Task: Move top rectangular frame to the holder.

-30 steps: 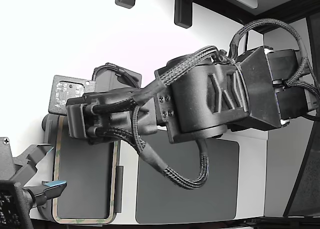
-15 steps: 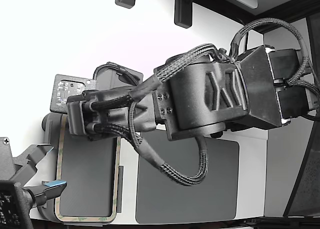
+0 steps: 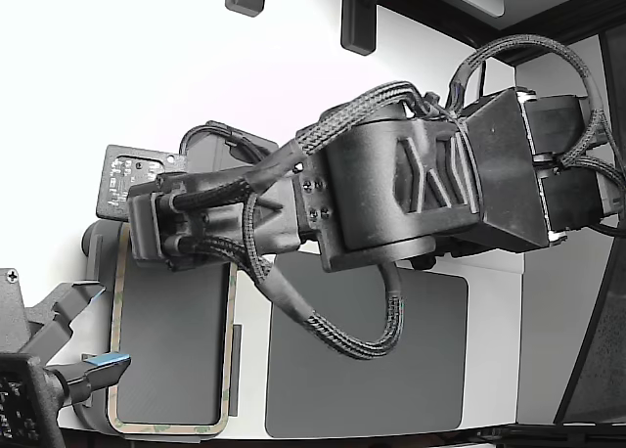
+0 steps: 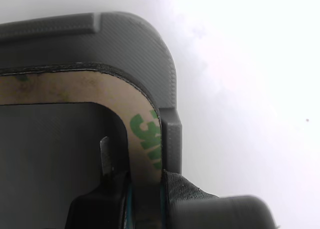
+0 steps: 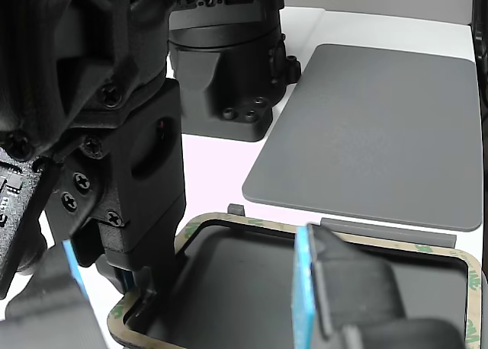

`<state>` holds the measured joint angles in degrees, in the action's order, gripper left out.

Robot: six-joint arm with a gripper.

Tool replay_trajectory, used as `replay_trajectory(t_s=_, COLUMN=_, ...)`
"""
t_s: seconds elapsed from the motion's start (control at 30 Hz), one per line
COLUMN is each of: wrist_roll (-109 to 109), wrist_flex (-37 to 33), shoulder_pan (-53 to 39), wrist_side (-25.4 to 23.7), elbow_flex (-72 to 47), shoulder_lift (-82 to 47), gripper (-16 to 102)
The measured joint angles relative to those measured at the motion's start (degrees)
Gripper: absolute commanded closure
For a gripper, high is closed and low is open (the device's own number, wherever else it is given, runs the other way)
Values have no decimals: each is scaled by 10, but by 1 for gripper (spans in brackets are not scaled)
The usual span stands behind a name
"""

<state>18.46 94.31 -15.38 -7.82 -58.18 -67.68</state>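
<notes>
In the exterior view, the holder (image 3: 168, 340) sits at the white table's (image 3: 249, 370) near edge, on that view's left, with the dark grey mat (image 3: 367, 360) just beside it on the right and a strip of bare table between them. A second arm's blue-tipped finger (image 3: 103, 362) overhangs the holder's lower left corner, so your open room there is tight; your own arm covers the holder's far end.

Gripper (image 4: 142, 196): in the wrist view you see its two jaws narrowly apart, straddling the rim of the frame (image 4: 125, 96), one jaw inside the opening and one outside. The rim fills the gap — whether the pads actually press on it cannot be told.

The frame lies flat inside the holder, its outer edge running along the holder's raised wall (image 4: 167, 79). You can read it as a thin beige rounded-rectangle outline with mottled green print on the rim and a dark open middle. In the other view its rim (image 5: 427, 246) passes just beside the holder's edge tabs (image 5: 236, 209).
</notes>
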Motion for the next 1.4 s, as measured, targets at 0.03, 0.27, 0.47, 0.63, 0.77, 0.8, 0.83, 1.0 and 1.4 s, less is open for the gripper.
replay_trajectory(t_s=0.03, wrist_roll=-1, wrist_flex=0, shoulder_pan=0, wrist_side=0, elbow_flex=0, shoulder_lift=1, gripper=96)
replay_trajectory(t_s=0.27, wrist_roll=-3, wrist_flex=0, shoulder_pan=0, wrist_side=-2, elbow_flex=2, shoulder_lift=5, gripper=96)
replay_trajectory(t_s=0.47, wrist_roll=-3, wrist_flex=0, shoulder_pan=0, wrist_side=-4, elbow_flex=7, shoulder_lift=15, gripper=96)
replay_trajectory(t_s=0.63, wrist_roll=-1, wrist_flex=0, shoulder_pan=0, wrist_side=-6, elbow_flex=11, shoulder_lift=16, gripper=96)
replay_trajectory(t_s=0.77, wrist_roll=0, wrist_flex=0, shoulder_pan=0, wrist_side=-6, elbow_flex=13, shoulder_lift=18, gripper=96)
replay_trajectory(t_s=0.8, wrist_roll=0, wrist_flex=0, shoulder_pan=0, wrist_side=-6, elbow_flex=13, shoulder_lift=18, gripper=96)
replay_trajectory(t_s=0.83, wrist_roll=0, wrist_flex=0, shoulder_pan=0, wrist_side=-6, elbow_flex=13, shoulder_lift=18, gripper=96)
replay_trajectory(t_s=1.0, wrist_roll=0, wrist_flex=0, shoulder_pan=-1, wrist_side=-6, elbow_flex=13, shoulder_lift=18, gripper=96)
replay_trajectory(t_s=1.4, wrist_roll=0, wrist_flex=0, shoulder_pan=-4, wrist_side=-5, elbow_flex=8, shoulder_lift=18, gripper=96)
